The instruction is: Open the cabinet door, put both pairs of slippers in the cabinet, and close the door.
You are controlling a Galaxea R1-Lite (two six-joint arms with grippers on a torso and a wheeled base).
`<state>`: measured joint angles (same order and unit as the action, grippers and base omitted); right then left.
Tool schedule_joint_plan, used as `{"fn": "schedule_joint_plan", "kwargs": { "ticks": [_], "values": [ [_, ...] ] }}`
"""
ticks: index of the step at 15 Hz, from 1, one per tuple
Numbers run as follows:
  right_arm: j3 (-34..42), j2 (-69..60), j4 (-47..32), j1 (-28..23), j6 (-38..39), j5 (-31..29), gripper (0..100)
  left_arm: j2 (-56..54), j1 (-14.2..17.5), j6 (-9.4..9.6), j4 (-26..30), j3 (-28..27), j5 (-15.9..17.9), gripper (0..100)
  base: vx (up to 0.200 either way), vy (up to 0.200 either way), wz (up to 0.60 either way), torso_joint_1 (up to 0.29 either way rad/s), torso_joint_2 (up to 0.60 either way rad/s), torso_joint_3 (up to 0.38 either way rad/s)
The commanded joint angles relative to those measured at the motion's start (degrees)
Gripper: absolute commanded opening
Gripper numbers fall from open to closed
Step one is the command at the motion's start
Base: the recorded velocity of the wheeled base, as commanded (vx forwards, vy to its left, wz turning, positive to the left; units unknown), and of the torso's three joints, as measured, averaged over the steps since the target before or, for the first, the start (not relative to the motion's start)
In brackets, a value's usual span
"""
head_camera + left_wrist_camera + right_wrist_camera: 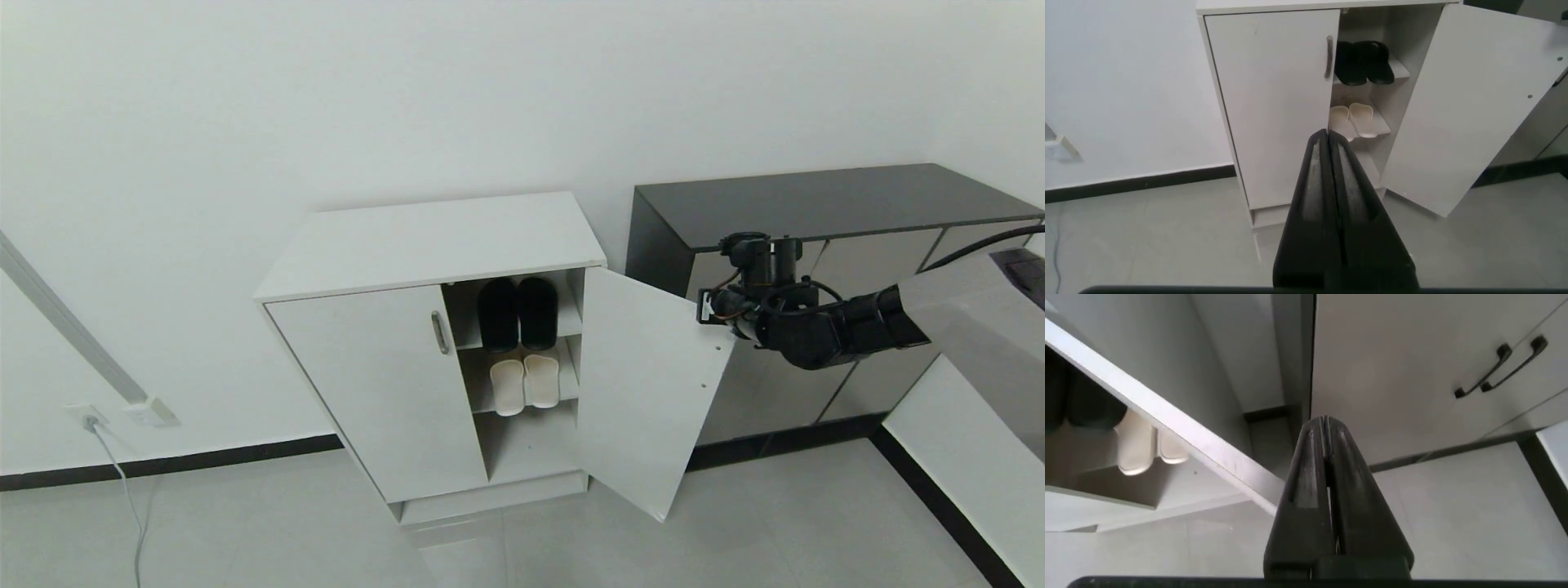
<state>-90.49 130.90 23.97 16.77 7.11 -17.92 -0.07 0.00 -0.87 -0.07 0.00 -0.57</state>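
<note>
- The white two-door wooden cabinet (424,237) stands on the grey tiled floor (245,531) against the white wall.
- Its left door (375,384) is shut. Its right door (645,384) is swung wide open towards me.
- The pair of black slippers (517,313) sits on the upper shelf, toes in. The pair of cream-white slippers (525,382) sits on the shelf just below. The bottom compartment holds nothing that I can see.
- The right gripper (704,309) is at the top of the open door's free edge, jaws pressed together. In the wrist view (1327,429) the door's edge runs just beside them. I cannot tell whether they touch it.
- The left gripper (1328,139) is held well back from the cabinet front, above the floor. It points at the shut left door, jaws pressed together and pinching nothing.
- A low sideboard with a black top and grey fronts (816,200) stands to the right of the cabinet, behind the right arm.
- A wall socket with a grey cable (86,416) is at far left.
</note>
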Motion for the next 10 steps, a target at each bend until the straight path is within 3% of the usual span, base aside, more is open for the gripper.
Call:
{"fn": "schedule_joint_plan", "kwargs": {
  "ticks": [1,5,10],
  "values": [
    [0.05,0.32,-0.06,0.01,0.01,-0.10,0,0.07,0.09,-0.01,-0.01,0.00,0.05,0,0.000,0.000,0.00,0.000,0.00,0.000],
    [1.28,-0.82,-0.68,1.07,-0.08,-0.27,0,0.07,0.00,0.07,-0.01,0.00,0.05,0,0.000,0.000,0.00,0.000,0.00,0.000],
    [13.15,-9.88,0.12,7.22,0.01,-0.10,0,0.07,0.00,-0.01,-0.01,0.00,0.05,0,0.000,0.000,0.00,0.000,0.00,0.000]
  ]
}}
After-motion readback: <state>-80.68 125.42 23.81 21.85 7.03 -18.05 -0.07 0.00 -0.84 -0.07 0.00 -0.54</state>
